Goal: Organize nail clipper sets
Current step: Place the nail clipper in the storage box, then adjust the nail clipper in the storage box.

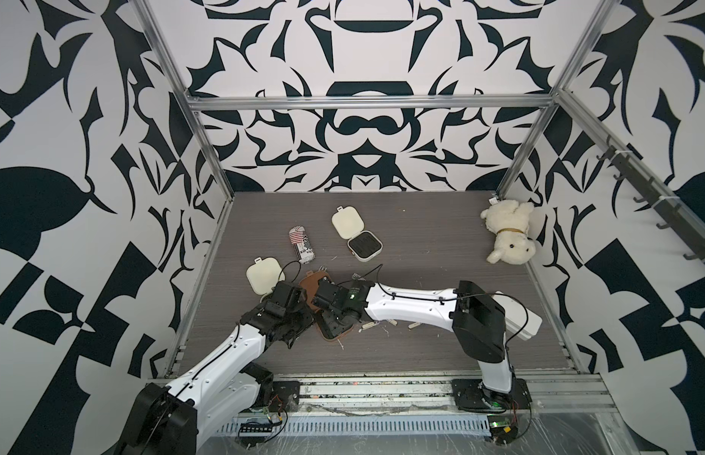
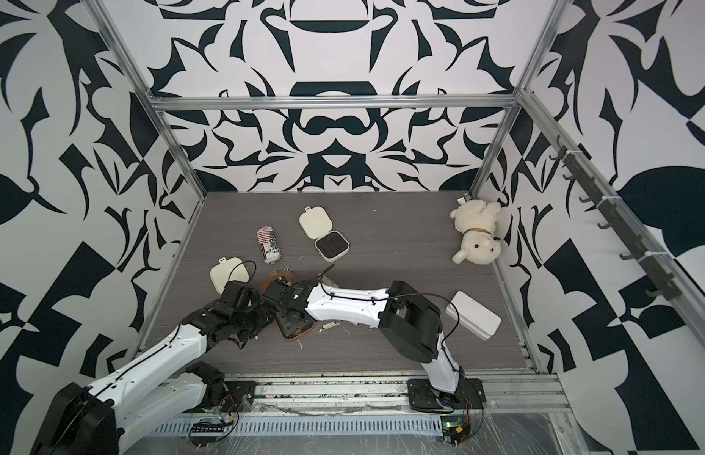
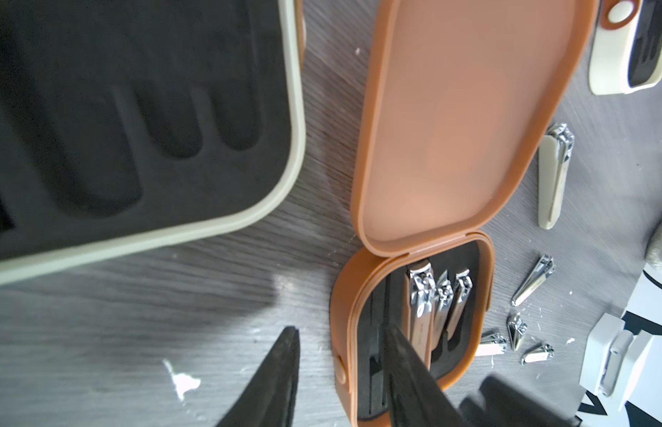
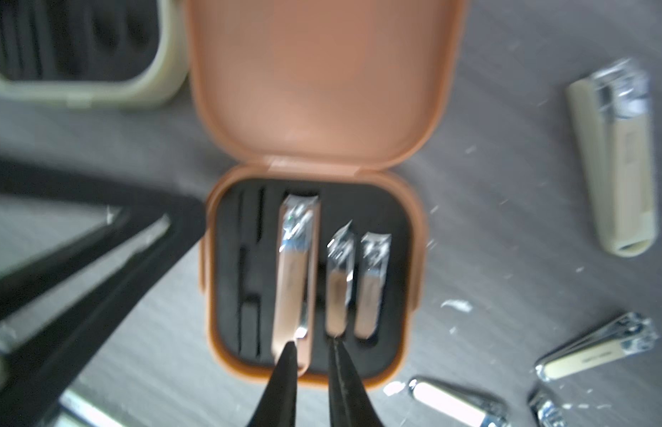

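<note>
Brown case open on tabletop, 8 o'clock from centre, lid toward 11 o'clock. Three brown clippers seated side by side in its black insert.
Right gripper above them: fingers narrowly apart, nothing between, one tip over large clipper end.
Left gripper at case's 9 o'clock side: fingers apart, astride its wall, no clamp visible.
Left cream case at 9 o'clock, open.
Far cream case at 12 o'clock, open.
Loose cream clippers on tabletop at brown case's 3 o'clock.
</note>
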`<state>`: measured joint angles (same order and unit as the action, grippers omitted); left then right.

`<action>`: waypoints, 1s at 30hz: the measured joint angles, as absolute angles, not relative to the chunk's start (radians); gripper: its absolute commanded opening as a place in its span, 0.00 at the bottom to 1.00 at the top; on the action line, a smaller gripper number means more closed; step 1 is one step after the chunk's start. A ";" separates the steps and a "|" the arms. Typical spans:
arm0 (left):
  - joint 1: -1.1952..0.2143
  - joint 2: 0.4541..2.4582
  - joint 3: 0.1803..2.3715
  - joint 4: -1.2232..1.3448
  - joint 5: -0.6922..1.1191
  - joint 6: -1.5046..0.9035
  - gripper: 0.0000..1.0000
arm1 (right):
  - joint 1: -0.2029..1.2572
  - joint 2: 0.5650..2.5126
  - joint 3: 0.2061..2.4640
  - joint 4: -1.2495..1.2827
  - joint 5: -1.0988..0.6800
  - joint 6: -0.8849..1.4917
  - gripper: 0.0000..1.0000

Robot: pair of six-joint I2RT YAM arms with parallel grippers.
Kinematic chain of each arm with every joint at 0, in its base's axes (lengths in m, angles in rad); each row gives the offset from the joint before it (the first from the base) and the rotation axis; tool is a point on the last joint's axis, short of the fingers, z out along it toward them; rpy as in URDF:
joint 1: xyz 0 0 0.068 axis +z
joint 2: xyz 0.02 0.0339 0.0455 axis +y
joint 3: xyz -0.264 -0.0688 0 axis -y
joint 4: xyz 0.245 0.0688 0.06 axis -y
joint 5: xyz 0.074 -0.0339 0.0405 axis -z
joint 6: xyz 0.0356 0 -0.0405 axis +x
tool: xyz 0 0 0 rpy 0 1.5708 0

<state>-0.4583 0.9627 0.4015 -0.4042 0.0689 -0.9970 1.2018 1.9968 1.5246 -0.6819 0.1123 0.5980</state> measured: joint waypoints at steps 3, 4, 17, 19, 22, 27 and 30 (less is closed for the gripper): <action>-0.458 0.975 0.400 -0.392 0.071 -0.997 0.41 | 1.217 1.998 1.525 -0.700 0.106 0.598 0.24; -0.458 0.978 0.400 -0.388 0.072 -0.997 0.41 | 1.218 1.998 1.525 -0.705 0.105 0.597 0.24; -0.458 0.975 0.391 -0.377 0.072 -0.998 0.40 | 1.217 2.041 1.525 -0.714 0.105 0.594 0.24; -0.458 0.973 0.387 -0.376 0.072 -0.999 0.40 | 1.217 2.055 1.526 -0.714 0.105 0.594 0.24; -0.458 0.970 0.385 -0.376 0.073 -0.999 0.40 | 1.217 2.057 1.534 -0.712 0.105 0.594 0.24; -0.458 0.968 0.385 -0.375 0.074 -0.999 0.40 | 1.217 2.059 1.534 -0.711 0.105 0.594 0.23; -0.458 0.963 0.385 -0.375 0.075 -0.999 0.40 | 1.217 2.059 1.534 -0.710 0.106 0.594 0.23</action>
